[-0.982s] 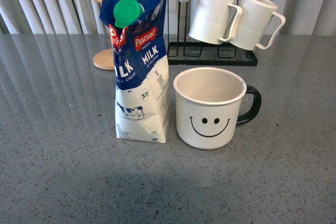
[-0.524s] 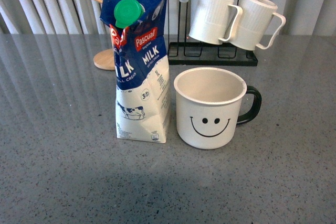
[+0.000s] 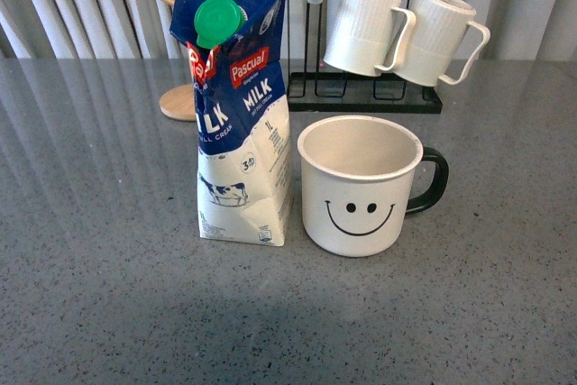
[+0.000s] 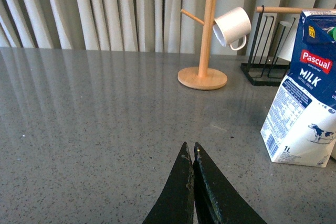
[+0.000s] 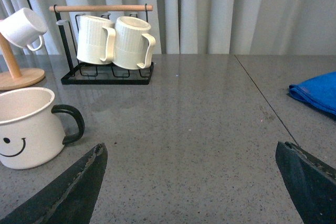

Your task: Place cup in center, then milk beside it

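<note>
Cup and milk both stand free of the robot, so start with the tools: the left gripper (image 4: pixel 193 153) shows its dark fingers pressed together with nothing between them, low over bare table (image 3: pixel 108 313) and well apart from the carton; the right gripper (image 5: pixel 191 182) has its fingers spread wide and empty, one at each lower corner of its wrist view, with the mug off to one side beyond them. Outward from there, in the front view the cup (image 3: pixel 361 185) sits upright near the middle of the grey table, smiley face toward the camera and black handle pointing to 3 o'clock. The milk (image 3: pixel 239 105) stands just beside it at 9 o'clock, upright though slightly creased, green cap on, very close to the cup and perhaps touching. Farther back, at 12 to 1 o'clock, a black rack (image 3: pixel 370 96) carries two ribbed mugs (image 3: pixel 401 33), and a wooden mug tree (image 4: pixel 203 72) stands at 11 o'clock. By my reading the arrangement looks complete. The risk lies in retreat: the carton is tall and dented, so a sideways sweep by the closed left fingers could tip it onto the cup.
</note>
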